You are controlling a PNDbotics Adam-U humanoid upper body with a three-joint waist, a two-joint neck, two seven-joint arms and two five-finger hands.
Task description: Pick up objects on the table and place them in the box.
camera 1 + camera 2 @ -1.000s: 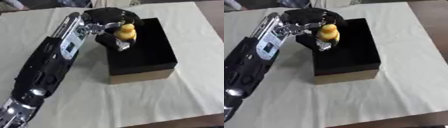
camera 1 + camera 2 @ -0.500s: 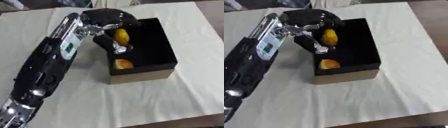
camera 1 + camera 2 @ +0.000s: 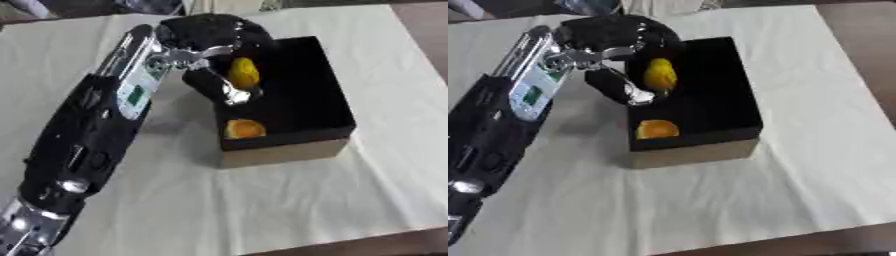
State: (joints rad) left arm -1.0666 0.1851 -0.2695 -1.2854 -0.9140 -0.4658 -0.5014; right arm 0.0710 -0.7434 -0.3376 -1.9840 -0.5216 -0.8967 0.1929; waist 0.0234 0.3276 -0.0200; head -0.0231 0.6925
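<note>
Cloth-covered table [image 3: 289, 200], black box [image 3: 328, 107] at centre: left hand [image 3: 210, 37] over box, fingers curled round yellow object [image 3: 242, 73], now about as high as a second ago; orange object [image 3: 244, 129] already inside, release pending.
</note>
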